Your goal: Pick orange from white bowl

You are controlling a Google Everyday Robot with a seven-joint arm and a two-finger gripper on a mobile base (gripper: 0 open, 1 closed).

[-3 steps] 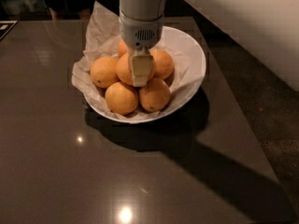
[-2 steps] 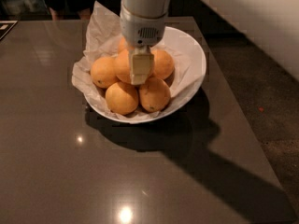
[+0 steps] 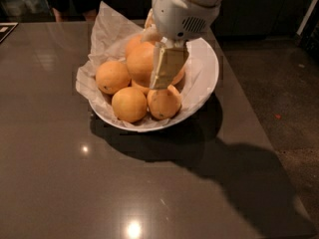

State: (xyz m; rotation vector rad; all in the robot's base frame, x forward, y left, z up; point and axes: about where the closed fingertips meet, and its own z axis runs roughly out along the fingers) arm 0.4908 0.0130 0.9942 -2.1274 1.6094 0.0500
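Observation:
The white bowl [image 3: 211, 68], lined with crumpled white paper [image 3: 107, 30], sits at the back of a dark table. Several oranges are piled in it. The orange [image 3: 141, 59], the largest one, sits on top of the pile at its middle. My gripper [image 3: 157, 77] reaches down from the white arm over the bowl. One beige finger [image 3: 167, 66] presses against the orange's right side. The other finger is hidden behind the fruit. The gripper looks shut on the orange, which sits a little higher than the smaller oranges [image 3: 129, 103] around it.
The dark glossy table [image 3: 60, 173] stretches to the front and left of the bowl. Its right edge runs diagonally, with dark floor [image 3: 291, 108] beyond. The arm's shadow falls on the table to the bowl's front right.
The arm has shifted right and tilted. The large orange at the finger now sits slightly higher in the pile than before.

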